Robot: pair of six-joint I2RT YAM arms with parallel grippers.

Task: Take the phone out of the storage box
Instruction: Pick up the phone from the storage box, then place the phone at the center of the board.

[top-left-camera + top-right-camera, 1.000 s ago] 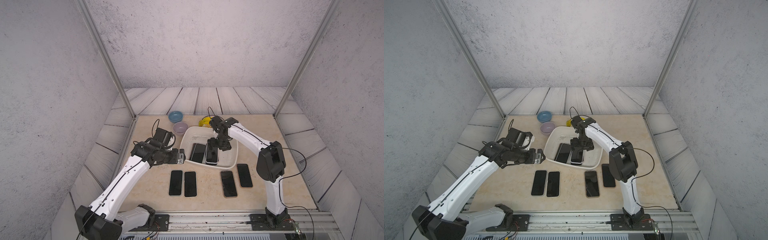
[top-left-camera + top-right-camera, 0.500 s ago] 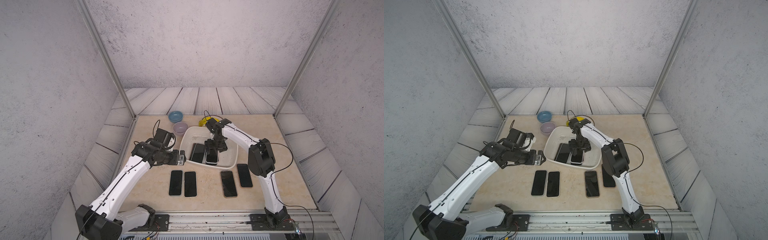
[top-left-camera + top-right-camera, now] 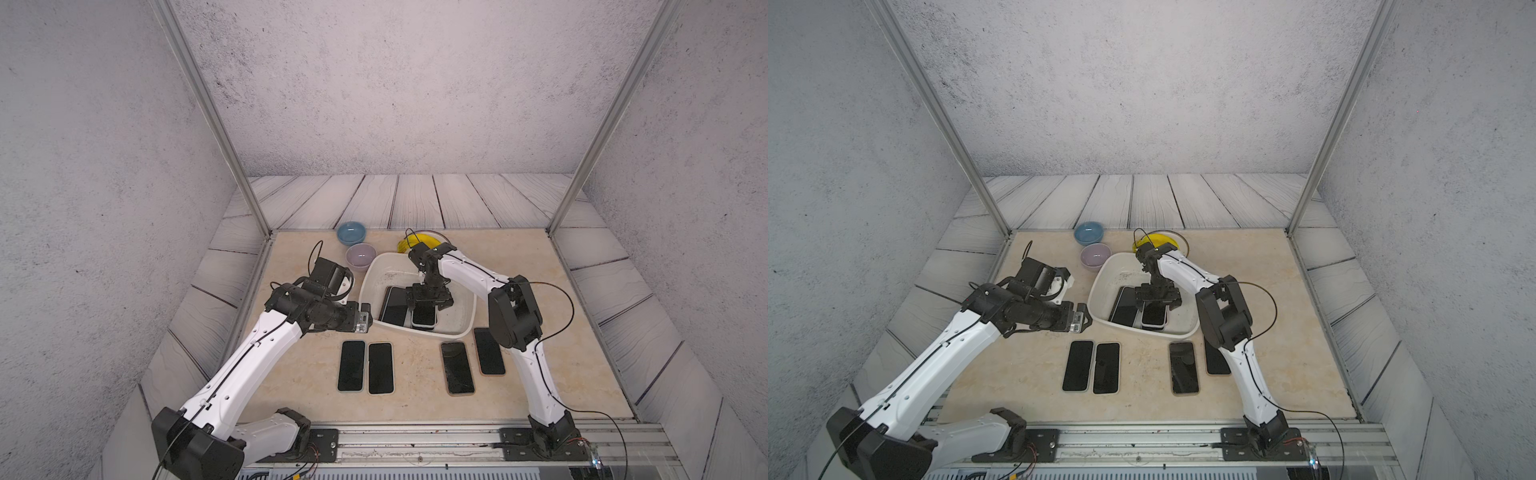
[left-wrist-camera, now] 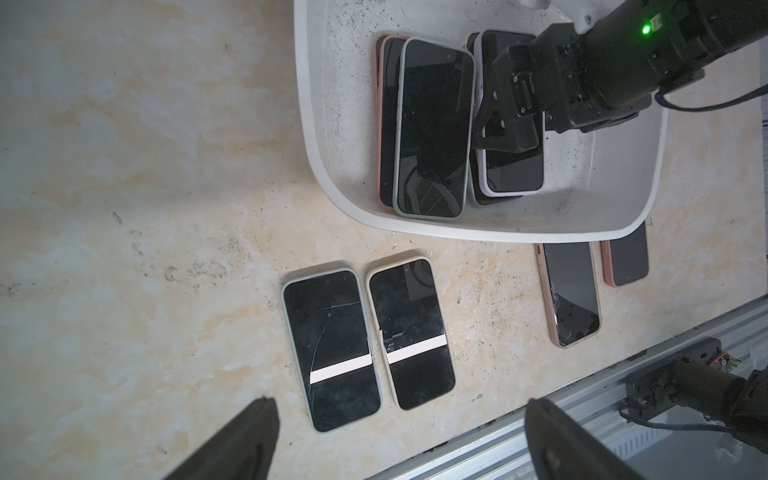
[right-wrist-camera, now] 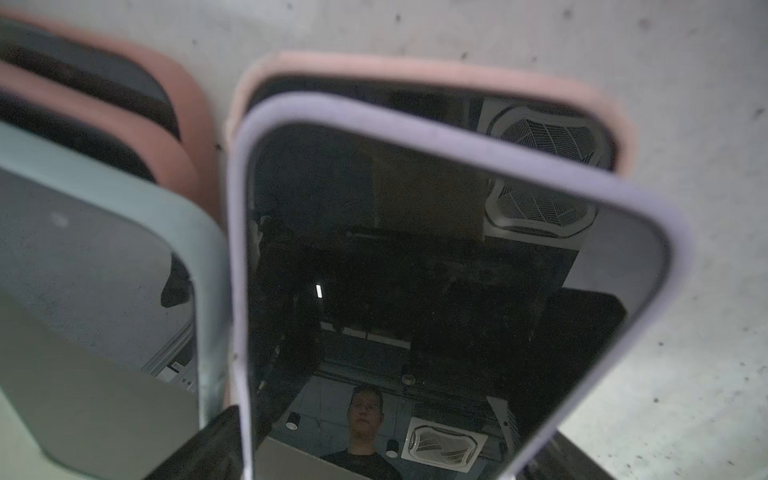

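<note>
Nearest the rail, four phones (image 3: pixel 351 365) are found laid out on the table (image 3: pixel 415 370); that much is judged done. The left gripper (image 4: pixel 401 419) is held wide apart and empty beside the storage box (image 4: pixel 324 137). Several phones are left stacked inside. The right gripper (image 3: pixel 426 307) is set astride a lilac-cased phone (image 4: pixel 513 170); whether it is gripped cannot be told. A green-cased phone (image 4: pixel 432 124) crowds it. Beyond, a lilac bowl (image 3: pixel 360 254), a blue bowl (image 3: pixel 351 232) and bananas (image 3: pixel 419 240) are noted.
</note>
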